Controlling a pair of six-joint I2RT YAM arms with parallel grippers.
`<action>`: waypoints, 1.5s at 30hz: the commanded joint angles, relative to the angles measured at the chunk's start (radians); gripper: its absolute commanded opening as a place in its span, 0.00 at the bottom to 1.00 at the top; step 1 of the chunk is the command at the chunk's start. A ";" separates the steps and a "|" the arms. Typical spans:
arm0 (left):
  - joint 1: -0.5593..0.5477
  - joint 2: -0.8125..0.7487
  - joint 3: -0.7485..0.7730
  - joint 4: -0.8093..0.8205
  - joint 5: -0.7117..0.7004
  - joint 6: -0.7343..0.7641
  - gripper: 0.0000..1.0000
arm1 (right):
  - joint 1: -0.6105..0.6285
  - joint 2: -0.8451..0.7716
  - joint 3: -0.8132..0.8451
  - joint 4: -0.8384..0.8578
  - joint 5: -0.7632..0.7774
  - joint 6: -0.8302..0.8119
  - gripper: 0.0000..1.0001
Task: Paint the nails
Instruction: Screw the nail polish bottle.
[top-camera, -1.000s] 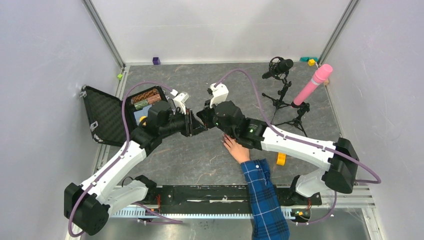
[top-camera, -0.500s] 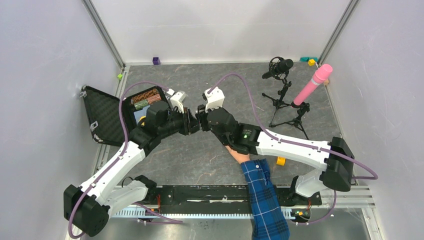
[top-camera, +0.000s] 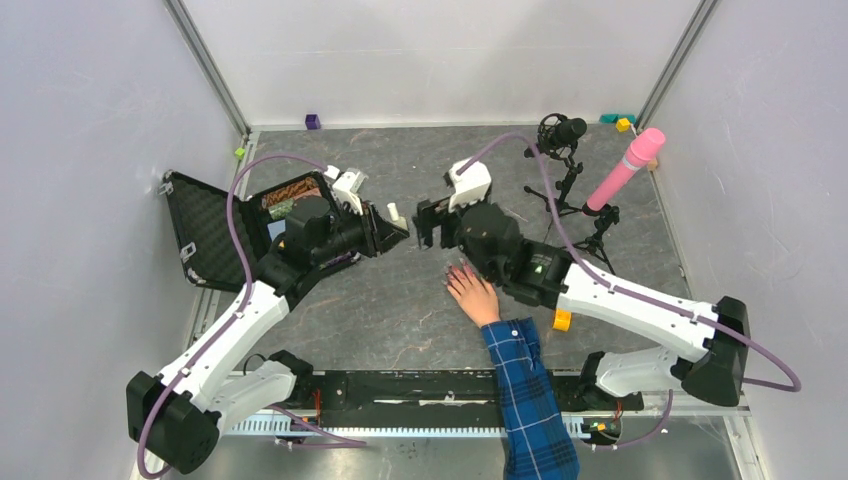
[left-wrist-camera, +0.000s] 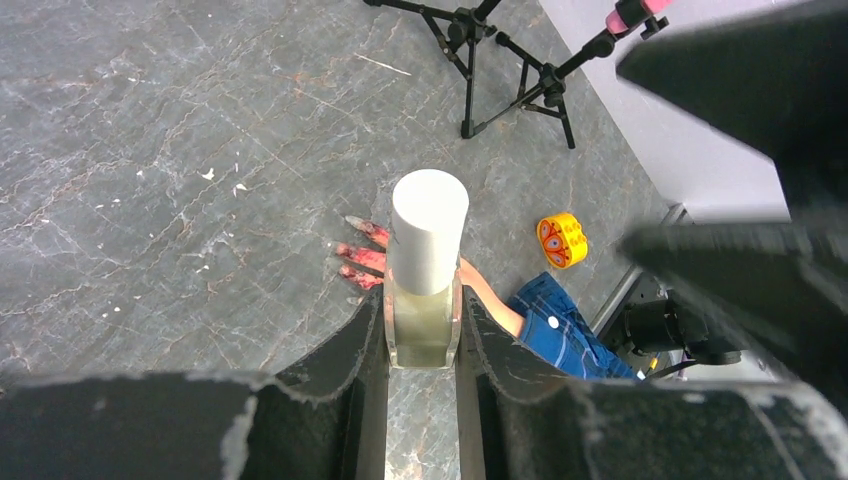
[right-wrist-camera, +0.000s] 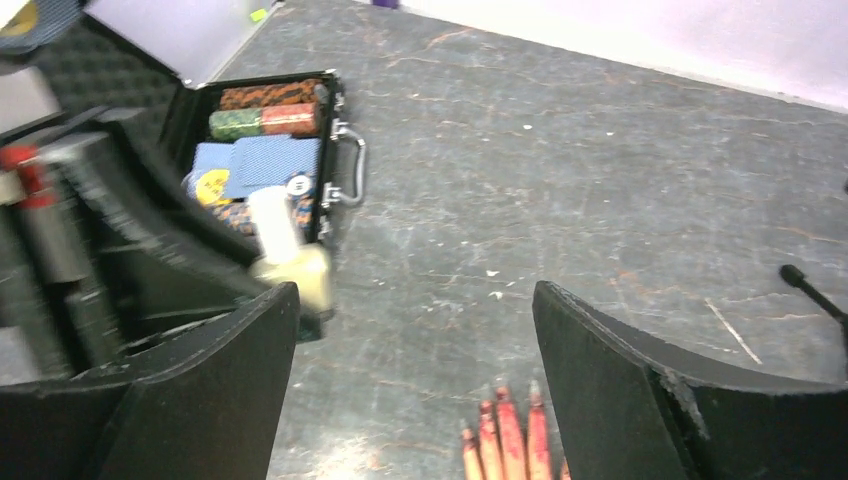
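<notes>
**A:** Left claw (left-wrist-camera: 422, 318) status?

**B:** Clamped on the small bottle (left-wrist-camera: 425, 262), one finger on each glass side. White cap is on top, pale liquid below. It's held off the counter (top-camera: 400, 310), just beside the open black case (top-camera: 205, 232) at the left edge.

**A:** Right claw (right-wrist-camera: 415, 300)?

**B:** Spread wide, nothing between the fingers, touching nothing. In the top view it faces the bottle across a small gap.

**A:** Where are the nails (right-wrist-camera: 500, 425)?

**B:** On the hand (top-camera: 472, 293), which lies flat near the middle of the counter. Fingers point to the far edge, and the plaid sleeve (top-camera: 530, 400) comes in over the near edge. The nails look reddish and sit just below the right claw. The right forearm passes close on the hand's right side.

**A:** Room to move?

**B:** Bare counter between the hand and the case, and along the far-middle. The far-right corner is crowded with the black mic tripod (top-camera: 562, 170) and the pink mic stand (top-camera: 622, 172). A yellow roll (top-camera: 562, 319) sits near the sleeve, under the right arm. A purple block (top-camera: 313, 121) is at the far edge.
</notes>
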 joint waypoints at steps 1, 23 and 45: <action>-0.001 0.000 0.039 0.074 0.032 0.002 0.02 | -0.146 -0.063 -0.027 -0.020 -0.222 -0.017 0.91; -0.003 0.081 0.041 0.338 0.563 -0.084 0.02 | -0.473 -0.070 -0.101 0.347 -1.319 0.212 0.85; -0.013 0.084 0.039 0.354 0.583 -0.094 0.02 | -0.456 0.028 -0.104 0.421 -1.406 0.325 0.10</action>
